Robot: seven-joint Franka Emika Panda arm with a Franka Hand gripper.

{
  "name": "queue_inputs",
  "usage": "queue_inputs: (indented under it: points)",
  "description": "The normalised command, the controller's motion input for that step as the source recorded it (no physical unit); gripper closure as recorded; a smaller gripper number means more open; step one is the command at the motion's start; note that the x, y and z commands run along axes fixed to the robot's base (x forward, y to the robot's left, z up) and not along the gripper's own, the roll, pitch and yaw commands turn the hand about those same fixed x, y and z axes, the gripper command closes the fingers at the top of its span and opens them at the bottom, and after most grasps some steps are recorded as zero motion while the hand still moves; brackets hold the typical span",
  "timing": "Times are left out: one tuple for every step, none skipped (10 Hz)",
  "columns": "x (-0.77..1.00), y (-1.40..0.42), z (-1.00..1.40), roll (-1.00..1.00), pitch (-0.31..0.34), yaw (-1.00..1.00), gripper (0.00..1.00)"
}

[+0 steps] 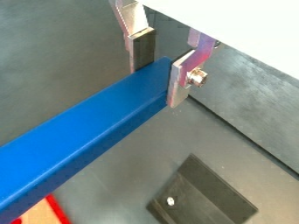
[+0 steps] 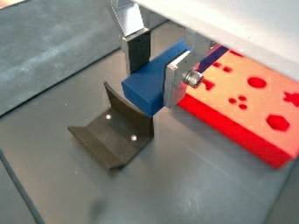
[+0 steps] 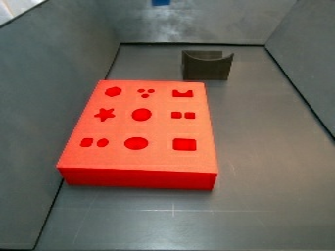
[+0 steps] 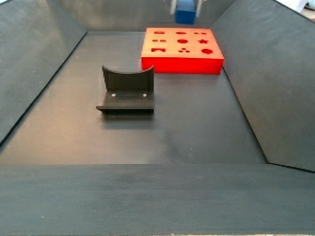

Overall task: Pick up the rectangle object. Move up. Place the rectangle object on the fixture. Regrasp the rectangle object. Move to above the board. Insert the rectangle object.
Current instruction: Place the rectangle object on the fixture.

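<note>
In both wrist views my gripper [image 1: 160, 79] [image 2: 156, 83] is shut on one end of the rectangle object [image 1: 87, 136] [image 2: 152, 83], a long blue bar held off the floor. Only a blue tip of the bar [image 3: 160, 3] [image 4: 185, 9] shows in both side views, at the upper edge of the frame. The fixture [image 2: 114, 131] [image 3: 207, 64] [image 4: 125, 89], a small dark notched block, stands on the floor below the bar. The red board [image 2: 251, 105] [image 3: 141, 127] [image 4: 185, 48] with its shaped holes lies beside it.
Dark grey walls [image 3: 53, 49] [image 4: 264, 83] slope up around the grey floor [image 4: 160, 138]. A wrist view also shows the fixture [image 1: 205, 197] and a corner of the board [image 1: 47, 213] under the bar.
</note>
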Motion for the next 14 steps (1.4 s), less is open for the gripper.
queue_inputs:
  points:
    - [1.0, -0.16, 0.13, -0.14, 0.132, 0.13, 1.0]
    - [1.0, -0.15, 0.12, -0.13, 0.133, 0.1, 1.0]
    - [1.0, -0.12, 0.09, -0.12, 0.134, 0.06, 1.0]
    - [1.0, -0.11, 0.09, -0.12, 0.136, 0.04, 1.0]
    - [1.0, -0.09, 0.07, -0.1, 0.136, 0.04, 1.0]
    - [1.0, -0.08, 0.06, -0.09, 0.138, 0.03, 1.0]
    - [1.0, -0.06, 0.04, -0.07, 0.138, 0.03, 1.0]
    - [1.0, -0.05, 0.04, -0.07, 0.14, 0.03, 1.0]
    - [0.97, 0.63, -0.67, -1.0, 0.25, 0.01, 1.0]
    - [0.92, 0.64, -0.66, -1.0, 0.248, 0.0, 1.0]
    - [0.85, 0.44, -0.38, -1.0, 0.225, -0.04, 1.0]
    - [0.81, 0.33, -0.23, -1.0, 0.225, -0.05, 1.0]
    - [0.7, 0.13, -0.06, -1.0, 0.249, -0.07, 1.0]
    - [0.64, 0.1, -0.06, -1.0, 0.254, -0.08, 1.0]
